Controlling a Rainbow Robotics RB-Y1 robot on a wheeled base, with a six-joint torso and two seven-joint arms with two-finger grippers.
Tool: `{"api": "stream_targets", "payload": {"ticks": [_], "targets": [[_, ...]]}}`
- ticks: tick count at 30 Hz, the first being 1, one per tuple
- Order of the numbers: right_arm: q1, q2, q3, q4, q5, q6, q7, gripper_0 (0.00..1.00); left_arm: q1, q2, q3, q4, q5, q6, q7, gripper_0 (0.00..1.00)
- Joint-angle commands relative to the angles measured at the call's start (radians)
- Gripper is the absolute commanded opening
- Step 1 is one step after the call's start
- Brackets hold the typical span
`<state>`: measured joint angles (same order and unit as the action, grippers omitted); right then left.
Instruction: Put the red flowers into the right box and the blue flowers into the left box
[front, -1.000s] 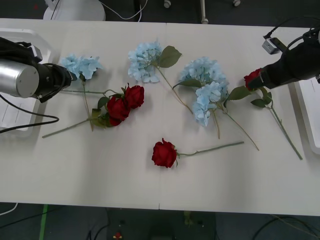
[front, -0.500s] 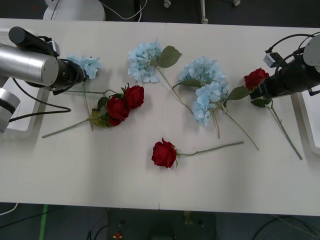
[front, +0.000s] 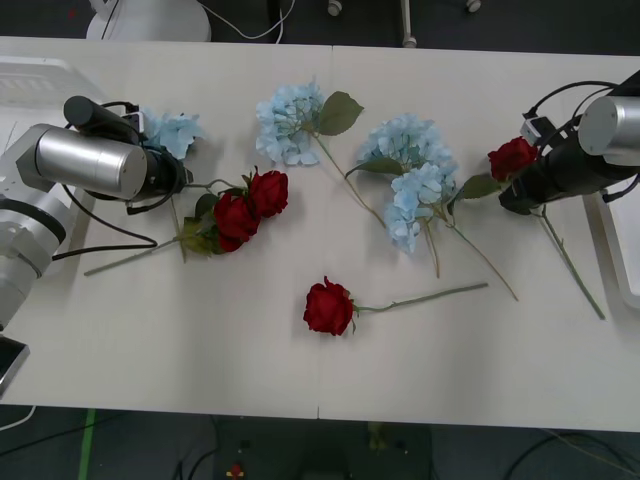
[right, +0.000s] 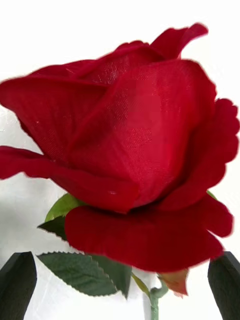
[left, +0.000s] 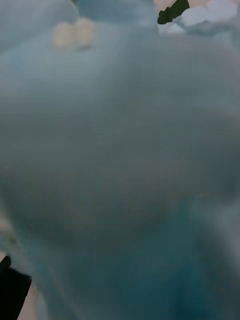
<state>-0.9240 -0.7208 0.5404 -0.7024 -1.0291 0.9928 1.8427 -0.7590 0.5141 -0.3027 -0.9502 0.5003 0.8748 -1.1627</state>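
Barely started here, every flower's still lying on the table. My right gripper (right: 120, 285) is sitting open around a red rose (front: 511, 157) near the right box (front: 618, 235), fingers either side of its stem. My left gripper (front: 178, 178) is pushing into a blue flower (front: 170, 130) by the left box (front: 40, 80); it's open. Both boxes are looking empty where I can see them.

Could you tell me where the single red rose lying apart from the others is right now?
In the front view the rose lies alone near the table's front middle, its stem pointing toward the robot's right, below the rose pair.
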Motion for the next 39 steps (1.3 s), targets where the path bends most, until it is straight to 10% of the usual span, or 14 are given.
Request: {"api": "stream_targets", "payload": {"ticks": [1, 11, 15, 28, 32, 39], "targets": [[-0.050, 0.031, -0.019, 0.032, 0.018, -0.008, -0.050, 0.99, -0.082, -0.022, -0.010, 0.025, -0.012, -0.026, -0.091, 1.00], [-0.052, 0.049, -0.019, 0.061, 0.023, -0.008, -0.065, 0.99, -0.097, -0.016, -0.010, 0.022, -0.052, -0.034, -0.149, 1.00], [-0.052, 0.055, -0.019, 0.069, 0.029, -0.008, -0.069, 0.70, -0.097, -0.016, -0.013, 0.022, -0.065, -0.046, -0.152, 1.00], [-0.055, 0.072, -0.019, 0.089, 0.041, -0.019, -0.076, 0.41, -0.080, -0.052, -0.029, 0.034, -0.121, -0.057, -0.173, 1.00], [-0.055, 0.072, -0.019, 0.089, 0.043, -0.017, -0.080, 0.03, -0.072, -0.054, -0.029, 0.039, -0.124, -0.060, -0.183, 0.93], [-0.055, 0.073, -0.019, 0.089, 0.037, -0.017, -0.082, 0.00, -0.039, -0.052, -0.030, 0.042, -0.123, -0.092, -0.199, 0.84]]}}
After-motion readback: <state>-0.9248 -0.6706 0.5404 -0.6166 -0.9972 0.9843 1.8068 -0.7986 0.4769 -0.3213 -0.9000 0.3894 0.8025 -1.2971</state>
